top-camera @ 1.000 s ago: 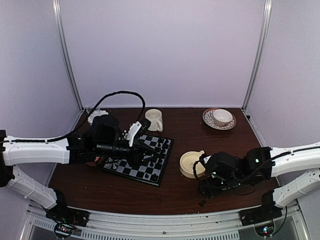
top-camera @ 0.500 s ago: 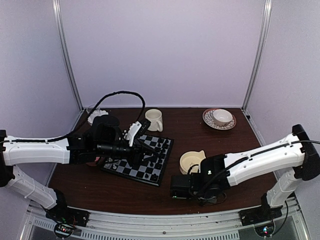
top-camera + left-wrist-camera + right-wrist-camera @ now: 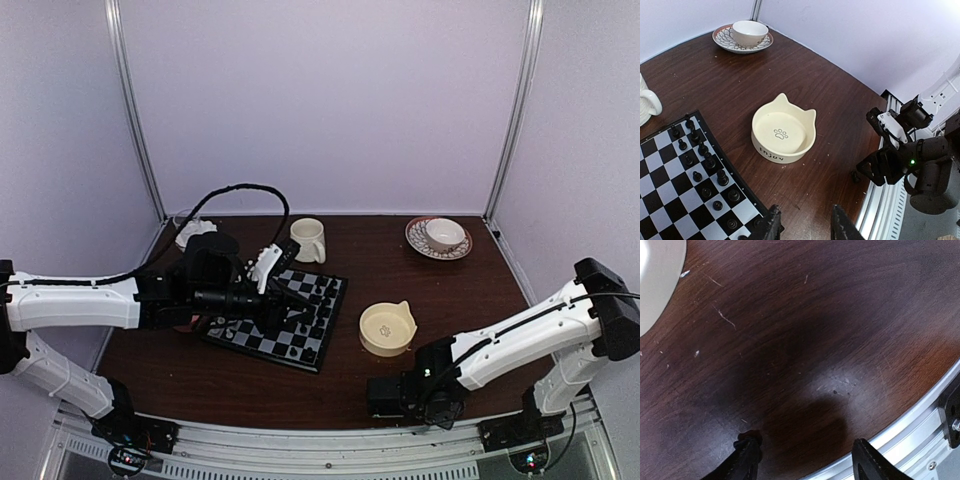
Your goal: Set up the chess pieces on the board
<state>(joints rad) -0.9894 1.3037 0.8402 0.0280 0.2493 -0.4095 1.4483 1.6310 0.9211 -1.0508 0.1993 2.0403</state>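
The board (image 3: 300,350) lies left of centre, and in the left wrist view (image 3: 670,200) at lower left. Black chess pieces (image 3: 702,150) stand in two rows along its right edge, also seen from above (image 3: 322,295). My left gripper (image 3: 300,318) hovers over the board's right edge, open and empty (image 3: 805,227). My right gripper (image 3: 380,395) is low over the bare table by the front edge, open wide (image 3: 807,460). A small black piece (image 3: 855,176) sits on the table beside it; a dark lump (image 3: 751,436) touches its left fingertip.
A cream cat-ear bowl (image 3: 387,327) stands right of the board, empty (image 3: 783,132). A cream mug (image 3: 308,240), a glass dish of white lumps (image 3: 195,232) and a cup on a saucer (image 3: 438,237) stand at the back. A metal rail (image 3: 920,410) runs along the front edge.
My right arm swung out to the left and its gripper has now dropped back toward the front edge, right of its furthest reach. The left arm has not moved.
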